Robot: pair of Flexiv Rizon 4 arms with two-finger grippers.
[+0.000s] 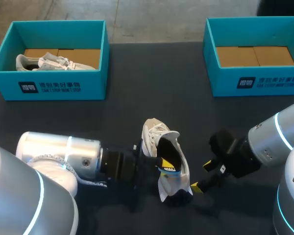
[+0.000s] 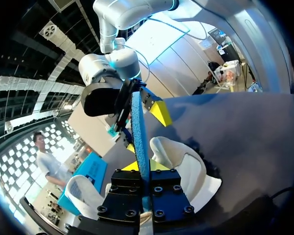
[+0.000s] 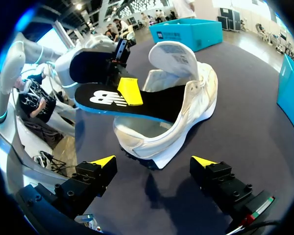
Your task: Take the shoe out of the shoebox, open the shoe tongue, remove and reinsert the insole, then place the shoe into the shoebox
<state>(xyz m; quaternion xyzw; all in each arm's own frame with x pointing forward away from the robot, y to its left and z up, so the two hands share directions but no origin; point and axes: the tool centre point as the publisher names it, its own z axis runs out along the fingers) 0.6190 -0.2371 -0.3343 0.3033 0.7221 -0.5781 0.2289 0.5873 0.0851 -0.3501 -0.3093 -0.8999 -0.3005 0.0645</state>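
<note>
- The left gripper was clamped on the insole. One yellow tip pressed the black top face, and the blue edge ran straight out ahead between its fingers.
- The far end of the insole sat inside the opening of the white shoe, while the end held at the left gripper was outside it.
- The shoe rested on the dark table between the two grippers, with its opening turned toward the left one.
- The right gripper was spread wide and held nothing. The shoe's sole lay just ahead of its tips.
- Well beyond both grippers stood two teal shoeboxes. The left shoebox held a second white shoe, and the right shoebox showed only its brown floor.
</note>
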